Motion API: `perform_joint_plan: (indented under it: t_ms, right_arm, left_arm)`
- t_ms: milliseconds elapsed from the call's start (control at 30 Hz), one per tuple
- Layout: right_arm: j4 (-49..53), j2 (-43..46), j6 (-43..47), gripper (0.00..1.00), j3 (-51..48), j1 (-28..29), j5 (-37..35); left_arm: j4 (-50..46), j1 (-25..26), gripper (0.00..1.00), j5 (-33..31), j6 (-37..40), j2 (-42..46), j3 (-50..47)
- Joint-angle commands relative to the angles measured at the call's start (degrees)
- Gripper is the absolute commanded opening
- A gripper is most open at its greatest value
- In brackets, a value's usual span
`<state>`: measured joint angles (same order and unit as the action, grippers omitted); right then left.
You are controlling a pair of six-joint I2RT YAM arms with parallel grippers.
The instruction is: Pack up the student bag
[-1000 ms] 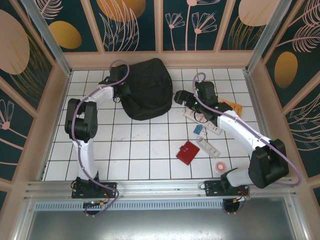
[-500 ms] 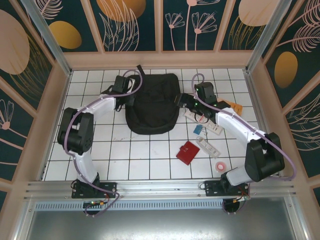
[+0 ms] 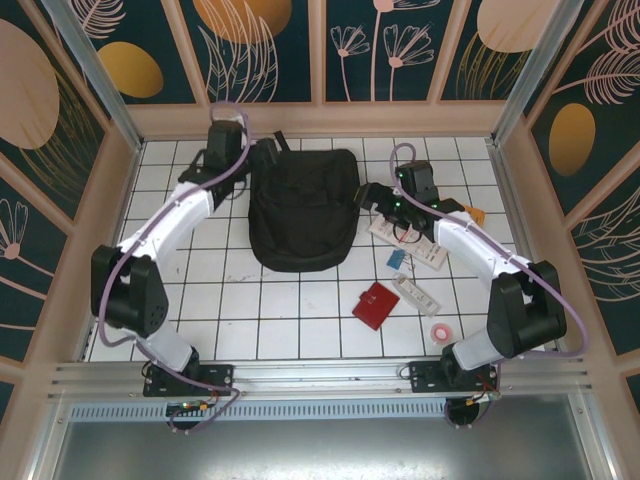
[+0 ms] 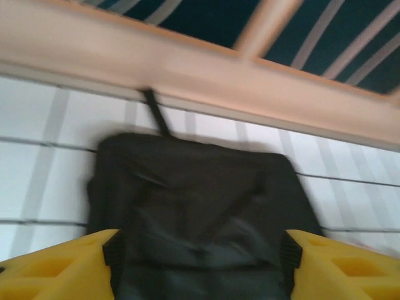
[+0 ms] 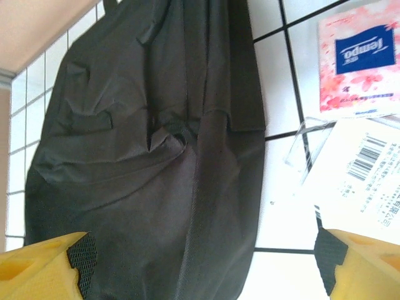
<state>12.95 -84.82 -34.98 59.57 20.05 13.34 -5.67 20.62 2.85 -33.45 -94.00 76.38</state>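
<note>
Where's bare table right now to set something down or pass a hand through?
Biggest free patch: tiles on the near side of the student bag, between the left arm and the red wallet. A smaller one: the far right corner, beyond the right arm. Crowded: near right, where a white packet, the wallet and a pink tape roll cluster.

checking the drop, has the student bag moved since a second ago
Yes. The student bag has flattened and shifted away from the back wall, toward the near edge and slightly right.
</note>
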Motion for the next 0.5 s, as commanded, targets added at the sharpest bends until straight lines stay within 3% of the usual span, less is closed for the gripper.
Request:
perform_joint_plan:
  t_ms: [0,167,267,467]
  right_arm:
    - [-1.8,1.0,-2.4,0.91,-1.4,-1.9,2.2]
    - [-2.7,2.4,-4.0,0.9,-2.7,-3.6,3.9]
    - [-1.8,3.0,-4.2,0.9,-3.0,-4.7,4.0]
    - [-1.1,4.1,-4.0,0.89,-3.9,-5.3,3.8]
  left_arm:
    - [18.0,6.2,0.66,13.6,-22.2,-0.7,-7.3]
    - [37.1,12.8,0.56,16.9,-34.4,-7.0,-10.9]
    - [39.2,13.9,0.51,16.7,-38.1,-9.9,-11.5]
    - [39.0,14.1,0.52,15.8,-39.2,-12.6,-13.3]
